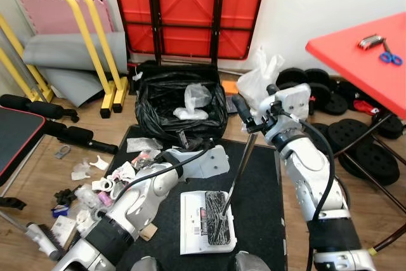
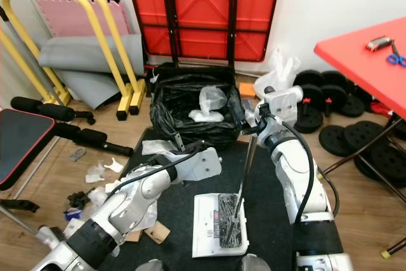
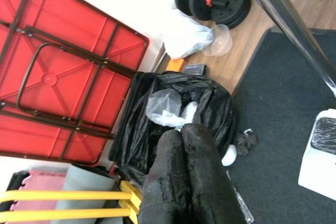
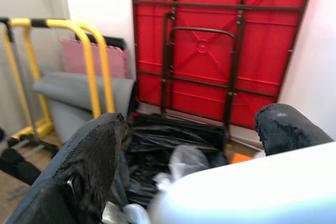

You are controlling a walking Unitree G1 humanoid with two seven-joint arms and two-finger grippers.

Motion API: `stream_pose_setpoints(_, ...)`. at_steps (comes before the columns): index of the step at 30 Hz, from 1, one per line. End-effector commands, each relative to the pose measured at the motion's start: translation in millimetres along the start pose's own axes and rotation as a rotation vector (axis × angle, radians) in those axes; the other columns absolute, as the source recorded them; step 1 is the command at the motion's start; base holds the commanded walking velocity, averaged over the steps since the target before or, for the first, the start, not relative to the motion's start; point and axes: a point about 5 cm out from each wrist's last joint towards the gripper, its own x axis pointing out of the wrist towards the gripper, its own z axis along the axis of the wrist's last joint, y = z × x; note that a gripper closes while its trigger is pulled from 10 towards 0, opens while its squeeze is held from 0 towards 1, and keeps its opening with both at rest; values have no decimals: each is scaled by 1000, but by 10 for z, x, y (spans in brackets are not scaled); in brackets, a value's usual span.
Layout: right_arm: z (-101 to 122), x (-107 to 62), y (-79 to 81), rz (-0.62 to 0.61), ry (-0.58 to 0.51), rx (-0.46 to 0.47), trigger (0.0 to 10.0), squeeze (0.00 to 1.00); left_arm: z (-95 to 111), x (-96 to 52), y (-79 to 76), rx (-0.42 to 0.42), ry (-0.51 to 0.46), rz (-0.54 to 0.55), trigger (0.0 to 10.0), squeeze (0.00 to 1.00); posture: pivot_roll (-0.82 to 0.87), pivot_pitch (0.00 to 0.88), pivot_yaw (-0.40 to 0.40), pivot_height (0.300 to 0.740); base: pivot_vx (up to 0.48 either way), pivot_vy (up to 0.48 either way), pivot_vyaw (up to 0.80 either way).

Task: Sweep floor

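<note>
Broom: I saw the broom (image 1: 236,172) in the centre of the frame, its metal pole slanting up to the right and its dark bristle head resting on the white dustpan (image 1: 206,222) at lower centre.
Right gripper: the right gripper (image 1: 244,111) sat at the pole's top, right of centre; its fingers stood apart in the wrist view, and I could not tell whether they clasped the pole.
Left gripper: the left gripper (image 3: 190,182) had its two fingers pressed together on nothing, pointing toward the black bin bag (image 1: 181,107) at upper centre.
Handling: I judged the broom light and stiff, the smooth pole prone to slipping or twisting; high up for reach, lower down for control.
Litter: scraps and wrappers (image 1: 104,185) lay on the wood floor at lower left, beside the dark mat (image 1: 260,182).
Room: I judged space tight, with a padded bench (image 1: 19,134) on the left, weight plates (image 1: 355,138) and a red table (image 1: 361,52) on the right, and the bin bag straight ahead.
</note>
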Motion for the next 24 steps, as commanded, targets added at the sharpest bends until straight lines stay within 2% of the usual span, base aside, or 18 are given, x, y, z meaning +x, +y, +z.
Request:
stream_pose_setpoints(1, -117, -41, -132, -89, 75, -23, 10000, 0, -24, -6, 1, 11, 8, 17, 10000, 0, -83, 12, -101, 736, 0, 0, 0)
stream_pose_setpoints(3, -375, -202, -459, -311, 261, -29, 10000, 0, -19, -6, 1, 11, 7, 18, 10000, 0, -85, 15, -107, 740, 0, 0, 0)
stream_pose_setpoints(4, -513, -332, -606, -408, 356, 2, 10000, 0, -15, -6, 1, 11, 6, 18, 10000, 0, -89, 15, -110, 740, 0, 0, 0)
stream_pose_setpoints(5, -513, -332, -606, -408, 356, 2, 10000, 0, -15, -6, 1, 11, 6, 18, 10000, 0, -89, 15, -110, 740, 0, 0, 0)
stream_pose_setpoints(7, -676, -523, -771, -526, 468, 49, 10000, 0, -10, -8, 2, 11, 5, 18, 10000, 0, -93, 19, -111, 740, 0, 0, 0)
stream_pose_setpoints(9, -676, -523, -771, -526, 468, 49, 10000, 0, -10, -8, 2, 11, 5, 18, 10000, 0, -93, 19, -111, 740, 0, 0, 0)
stream_pose_setpoints(10, -717, -593, -819, -563, 497, 64, 10000, 0, -9, -9, 3, 11, 4, 18, 10000, 0, -93, 19, -112, 740, 0, 0, 0)
stream_pose_setpoints(11, -717, -593, -819, -563, 497, 64, 10000, 0, -9, -9, 3, 11, 4, 18, 10000, 0, -93, 19, -112, 740, 0, 0, 0)
stream_pose_setpoints(12, -704, -638, -861, -592, 480, 89, 10000, 0, -9, -12, 3, 11, 4, 18, 10000, 0, -97, 23, -112, 740, 0, 0, 0)
stream_pose_setpoints(13, -618, -629, -886, -603, 409, 118, 10000, 0, -10, -15, 3, 11, 3, 18, 10000, 0, -102, 24, -110, 740, 0, 0, 0)
stream_pose_setpoints(14, -456, -566, -892, -587, 297, 127, 10000, 0, -11, -16, 3, 11, 3, 18, 10000, 0, -109, 23, -108, 740, 0, 0, 0)
stream_pose_setpoints(15, -456, -566, -892, -587, 297, 127, 10000, 0, -11, -16, 3, 11, 3, 18, 10000, 0, -109, 23, -108, 740, 0, 0, 0)
stream_pose_setpoints(18, -153, -428, -861, -533, 120, 118, 10000, 0, -12, -15, 4, 11, 3, 19, 10000, 0, -112, 20, -107, 740, 0, 0, 0)
stream_pose_setpoints(24, 110, -309, -758, -432, 11, 77, 10000, 0, -10, -14, 6, 11, 2, 19, 10000, 0, -110, 21, -109, 740, 0, 0, 0)
